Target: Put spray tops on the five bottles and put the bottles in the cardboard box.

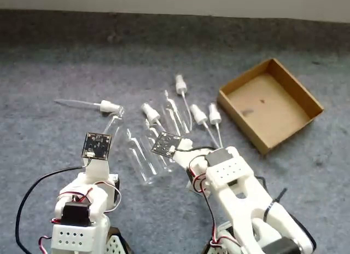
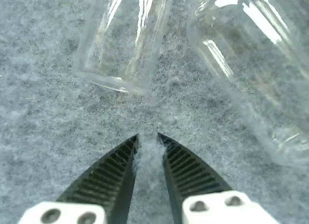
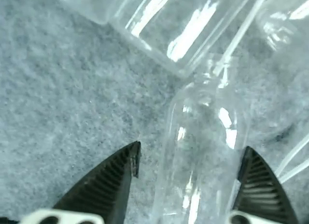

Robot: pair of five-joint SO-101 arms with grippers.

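Observation:
Several clear bottles (image 1: 141,153) lie uncapped on the grey carpet, with white spray tops (image 1: 150,113) scattered just beyond them. My right gripper (image 3: 190,161) is open and low over the carpet. One clear bottle (image 3: 203,137) lies between its fingers, neck pointing away. My left gripper (image 2: 148,137) has its fingertips almost together, with nothing held. It sits just short of a bottle's flat base (image 2: 120,45), and a second bottle (image 2: 251,64) lies beside that. The cardboard box (image 1: 306,98) sits at the right, with nothing in it.
One spray top (image 1: 109,106) with a long dip tube lies apart at the left. The left arm (image 1: 87,205) and right arm (image 1: 235,183) rise from the near edge. Bare carpet spreads at far left and behind the box.

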